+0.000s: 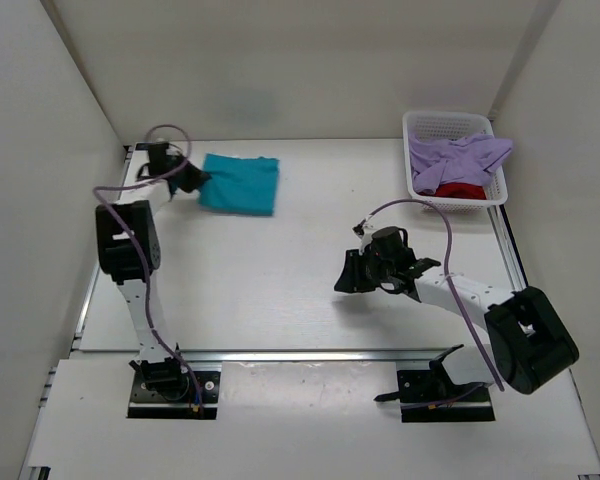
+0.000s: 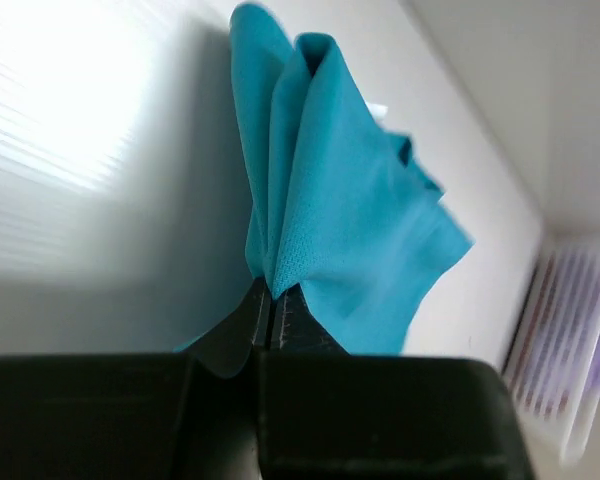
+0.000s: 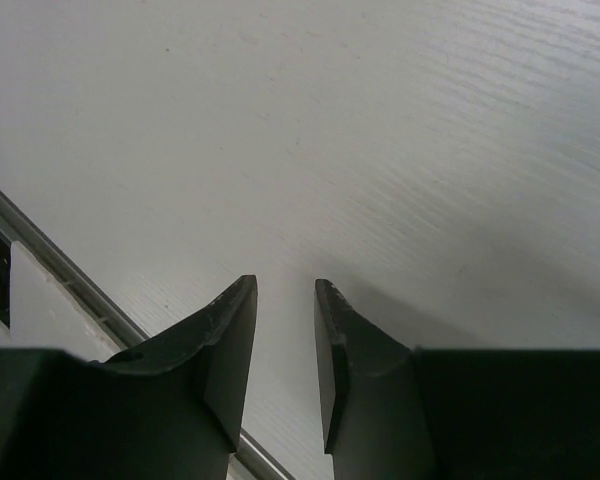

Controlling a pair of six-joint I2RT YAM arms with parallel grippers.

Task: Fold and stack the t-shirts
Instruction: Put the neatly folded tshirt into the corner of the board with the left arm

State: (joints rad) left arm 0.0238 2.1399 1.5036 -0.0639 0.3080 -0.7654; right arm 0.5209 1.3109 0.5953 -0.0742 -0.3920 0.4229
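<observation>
One teal shirt (image 1: 240, 183) lies folded at the far left of the bench (image 1: 280, 280), its left edge bunched in the tightly closed left pincer (image 1: 194, 180). Any pull should be low and slow so the folds hold. The right pincer (image 1: 348, 275) hangs part-open and empty at mid-bench, while the lavender shirt (image 1: 458, 155) and red shirt (image 1: 458, 190) wait in the basket (image 1: 416, 125).

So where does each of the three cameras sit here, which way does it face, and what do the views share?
Top external: above and behind the bases, looking down on the table, both arms, the basket.
Left wrist: on the left gripper, along fingers shut on the teal t-shirt.
Right wrist: on the right gripper, down at bare tabletop, fingers apart.
Shared: top and left wrist both show the teal t-shirt and basket.
</observation>
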